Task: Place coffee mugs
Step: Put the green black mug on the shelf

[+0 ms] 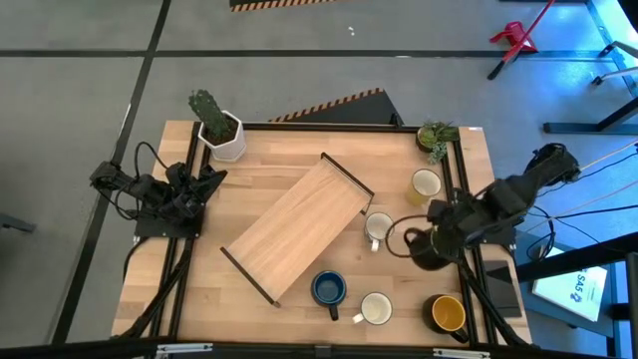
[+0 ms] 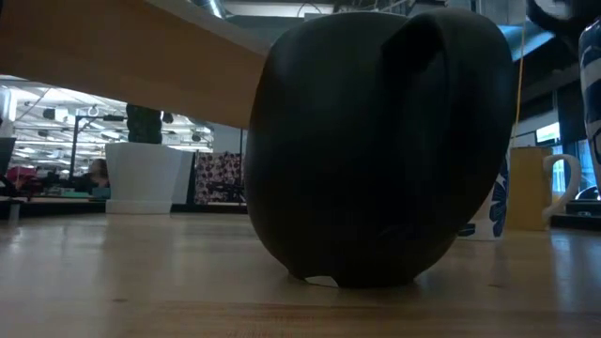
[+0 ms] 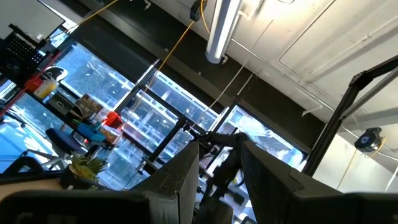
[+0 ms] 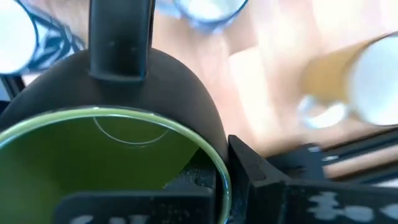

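Risk is sitting with the right gripper [image 4: 205, 180], which is pinching the green mug [image 4: 118, 143] by its rim, right of the wooden shelf [image 1: 299, 224]; lifting could be tipping it. Left gripper [image 1: 204, 184] is waiting left of the shelf, slightly parted and empty.

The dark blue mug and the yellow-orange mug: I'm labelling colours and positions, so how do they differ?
The dark blue mug has a blue inside; the yellow-orange mug is yellow inside with a dark outer wall. The blue one stands just off the wooden tray's near corner; the yellow-orange one sits by the table's right edge, beneath the right arm. Both stand upright, mouths up, near the table's front edge, untouched by either end effector.
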{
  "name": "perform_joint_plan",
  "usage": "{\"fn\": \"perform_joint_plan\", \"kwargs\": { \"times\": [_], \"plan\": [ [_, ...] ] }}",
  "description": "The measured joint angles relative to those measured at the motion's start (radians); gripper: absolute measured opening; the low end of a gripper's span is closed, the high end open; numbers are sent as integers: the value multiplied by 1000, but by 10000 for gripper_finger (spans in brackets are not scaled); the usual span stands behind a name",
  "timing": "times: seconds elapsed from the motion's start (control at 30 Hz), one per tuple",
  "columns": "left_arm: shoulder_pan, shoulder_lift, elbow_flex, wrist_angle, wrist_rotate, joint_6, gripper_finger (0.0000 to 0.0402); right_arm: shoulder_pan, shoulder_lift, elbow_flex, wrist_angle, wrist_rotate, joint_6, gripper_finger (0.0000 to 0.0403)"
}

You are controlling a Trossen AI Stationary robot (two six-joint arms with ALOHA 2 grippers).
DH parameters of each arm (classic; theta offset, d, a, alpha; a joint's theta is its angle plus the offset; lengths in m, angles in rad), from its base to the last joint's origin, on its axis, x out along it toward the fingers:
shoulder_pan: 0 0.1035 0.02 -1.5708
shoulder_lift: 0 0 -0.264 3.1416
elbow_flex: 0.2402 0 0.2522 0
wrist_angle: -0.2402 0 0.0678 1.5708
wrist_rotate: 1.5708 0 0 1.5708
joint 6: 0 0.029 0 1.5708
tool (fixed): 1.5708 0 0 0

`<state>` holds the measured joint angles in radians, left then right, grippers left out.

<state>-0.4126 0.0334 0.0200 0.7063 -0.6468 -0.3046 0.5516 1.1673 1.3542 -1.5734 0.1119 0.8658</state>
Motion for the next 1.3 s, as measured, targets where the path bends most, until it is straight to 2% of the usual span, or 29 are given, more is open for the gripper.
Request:
{"fn": "perform_joint_plan", "kwargs": {
  "times": [0.17,0.33,0.43,0.6,0.73,0.87,1.03,1.3],
  "plan": [
    [0,0,0,0,0,0,117,-140,134,201,10,26,-254,1],
    [0,-1,1,0,2,-1,117,-294,335,405,6,43,-535,1],
    [0,-1,1,0,1,-2,117,-342,447,549,4,83,-679,0],
    [0,-1,1,0,1,-27,117,-414,622,783,9,106,-845,0],
    [0,-1,1,0,1,-29,117,-451,732,915,8,114,-925,0],
    [0,-1,1,-4,1,-29,117,-465,801,969,14,126,-956,0],
    [0,-1,1,-18,1,-29,117,-476,852,972,12,95,-981,0],
    [0,-1,1,-19,1,-29,117,-480,883,972,40,98,-997,0]
  ]
}}
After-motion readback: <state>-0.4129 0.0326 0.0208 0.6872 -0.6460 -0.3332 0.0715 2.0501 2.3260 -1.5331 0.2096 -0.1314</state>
